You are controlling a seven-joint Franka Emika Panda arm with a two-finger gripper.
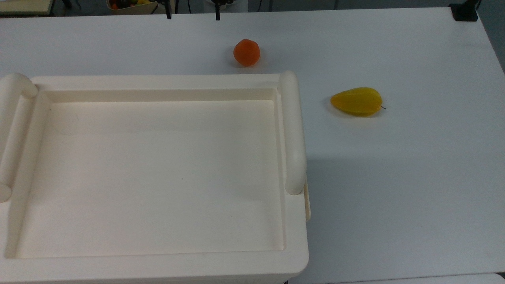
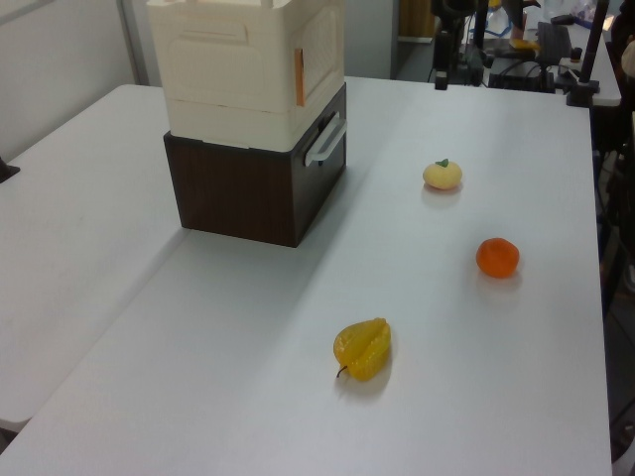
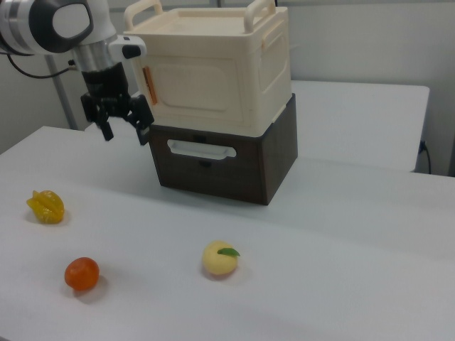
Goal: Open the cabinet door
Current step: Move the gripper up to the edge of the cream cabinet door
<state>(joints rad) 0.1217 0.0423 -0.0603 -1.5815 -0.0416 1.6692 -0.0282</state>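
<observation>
**Claw hangs beside the closed door**

In the right view, nearest lie a matte orange round fruit (image 3: 82, 273) and a pale yellow peach (image 3: 220, 259) on the white counter (image 3: 341, 241). Farther back, the black two-finger claw (image 3: 122, 126), fingers apart and empty, hangs just left of the cream plastic cabinet (image 3: 213, 67) (atop a dark brown box (image 3: 220, 160)). Its flat cabinet door (image 3: 195, 89) looks shut, its orange-tan edge strip (image 3: 148, 85) upright and nearest the claw.

text: none legible | labels: none | brands: none | numbers: none | signs: none; the cabinet (image 3: 213, 85), the dark base (image 3: 227, 160) under it, the desk (image 1: 394, 177) and the fruits carry no readable marking
</observation>
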